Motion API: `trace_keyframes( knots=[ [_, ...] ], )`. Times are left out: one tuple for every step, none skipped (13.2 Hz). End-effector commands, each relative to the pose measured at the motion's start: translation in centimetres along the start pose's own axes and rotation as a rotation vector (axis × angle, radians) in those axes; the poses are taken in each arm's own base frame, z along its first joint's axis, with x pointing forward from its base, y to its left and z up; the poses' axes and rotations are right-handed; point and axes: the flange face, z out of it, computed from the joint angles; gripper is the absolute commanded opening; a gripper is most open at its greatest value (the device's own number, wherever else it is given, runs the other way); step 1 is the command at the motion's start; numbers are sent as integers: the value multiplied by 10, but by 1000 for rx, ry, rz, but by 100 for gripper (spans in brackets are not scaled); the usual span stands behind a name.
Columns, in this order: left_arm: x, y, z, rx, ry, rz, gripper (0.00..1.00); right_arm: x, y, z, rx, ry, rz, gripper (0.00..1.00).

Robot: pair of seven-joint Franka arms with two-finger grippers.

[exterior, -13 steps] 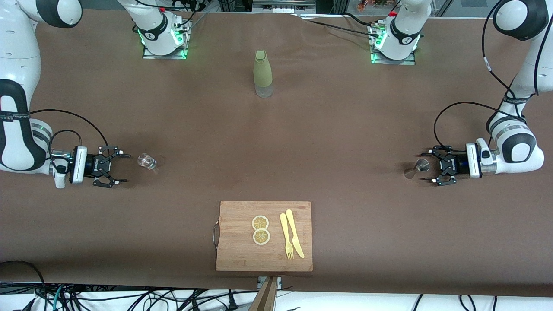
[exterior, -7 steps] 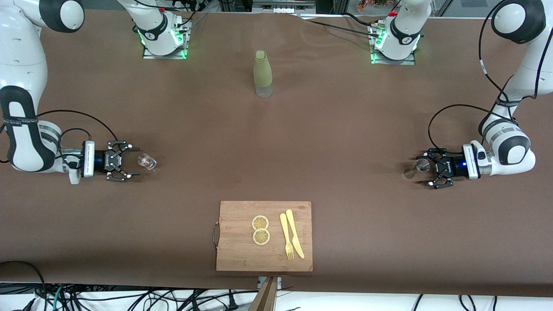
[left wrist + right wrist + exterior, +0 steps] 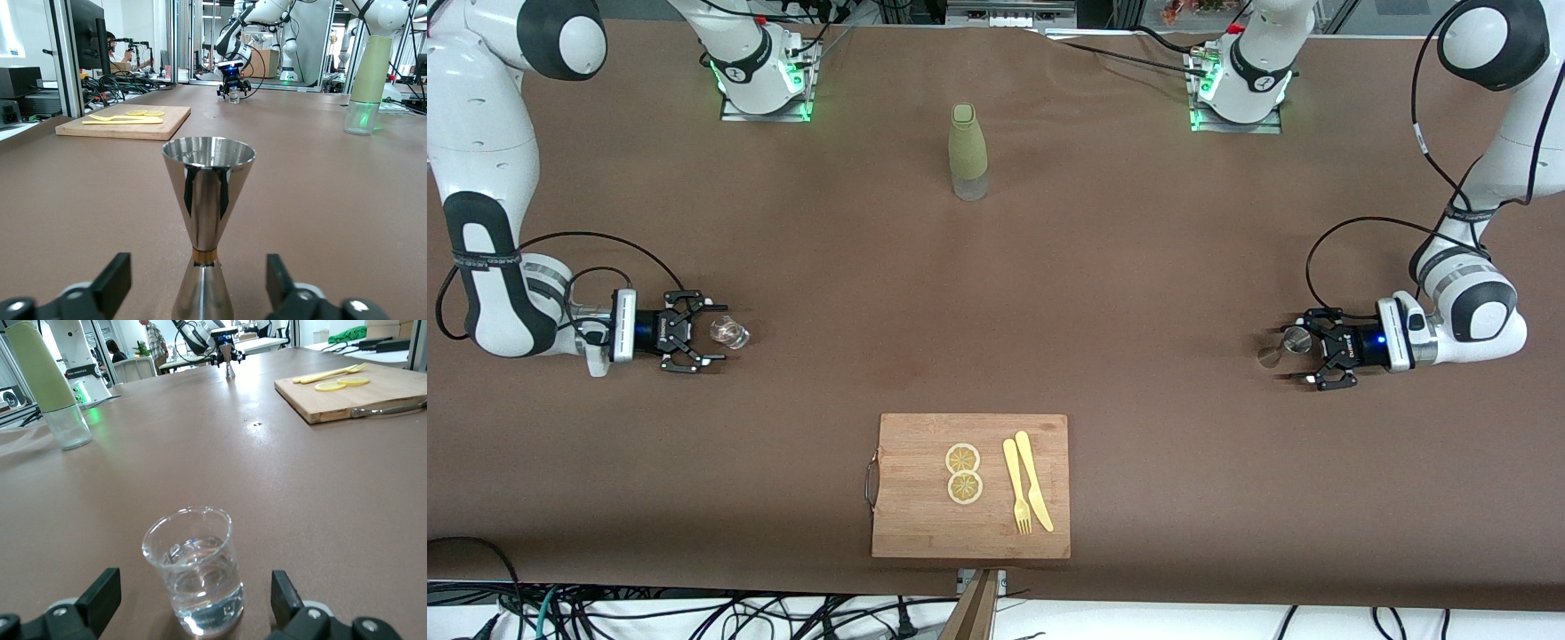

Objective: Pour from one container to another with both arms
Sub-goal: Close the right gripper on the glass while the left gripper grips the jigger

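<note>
A small clear glass holding some water stands on the brown table toward the right arm's end. My right gripper lies low and level with it, open, its fingertips on either side of the glass without touching. Toward the left arm's end stands a steel hourglass-shaped jigger. My left gripper is open around it; the jigger rises between the spread fingers, with gaps on both sides.
A green-sleeved bottle stands mid-table, farther from the front camera. A wooden cutting board with two lemon slices, a yellow fork and a knife lies near the front edge.
Both grippers have slid inward along the table: the right one up to the glass, the left one around the jigger. Neither container has moved.
</note>
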Motion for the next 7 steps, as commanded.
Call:
trace_keyframes(
  knots=[
    [-3,-3,2,16,35,37,79,-9,1,15,-14,50,-23,100],
    [0,-4,6,13,42,42,79,-8,3,20,-15,57,-24,100],
    [1,-4,7,11,45,41,78,-7,4,22,-19,63,-25,100],
    [1,-4,7,11,45,42,74,-4,5,26,-18,68,-26,100],
    [1,-4,7,11,45,42,73,-6,6,27,-26,79,-23,100],
    [0,-4,7,11,44,42,70,-9,5,31,-23,82,-18,99],
    [0,-4,7,11,44,42,65,-9,5,34,-18,81,-18,98]
  ],
)
